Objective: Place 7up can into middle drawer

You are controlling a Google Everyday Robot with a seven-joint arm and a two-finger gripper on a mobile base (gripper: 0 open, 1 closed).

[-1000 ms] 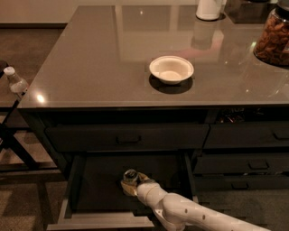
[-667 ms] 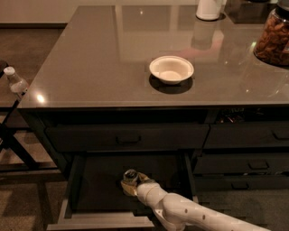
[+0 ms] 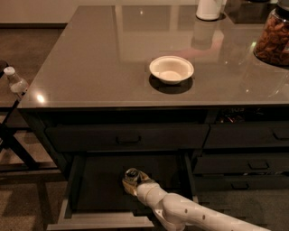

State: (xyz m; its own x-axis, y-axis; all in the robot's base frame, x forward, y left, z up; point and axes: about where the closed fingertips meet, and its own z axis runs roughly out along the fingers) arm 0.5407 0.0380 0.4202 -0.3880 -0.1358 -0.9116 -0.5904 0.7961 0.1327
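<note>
The middle drawer (image 3: 97, 220) stands pulled open below the counter, dark inside with a pale front edge. The 7up can (image 3: 131, 175) stands upright inside it, near the middle, its silver top showing. My gripper (image 3: 133, 184) reaches into the drawer on the end of the white arm (image 3: 189, 214), which comes in from the lower right. The gripper sits right at the can, around its lower body, which it hides.
A white bowl (image 3: 171, 69) sits on the grey countertop (image 3: 90, 67). A white container (image 3: 209, 9) and a jar of nuts (image 3: 273, 34) stand at the back right. A clear bottle with a white cap (image 3: 16, 81) is at the left. Handled drawers (image 3: 126, 137) sit above and right.
</note>
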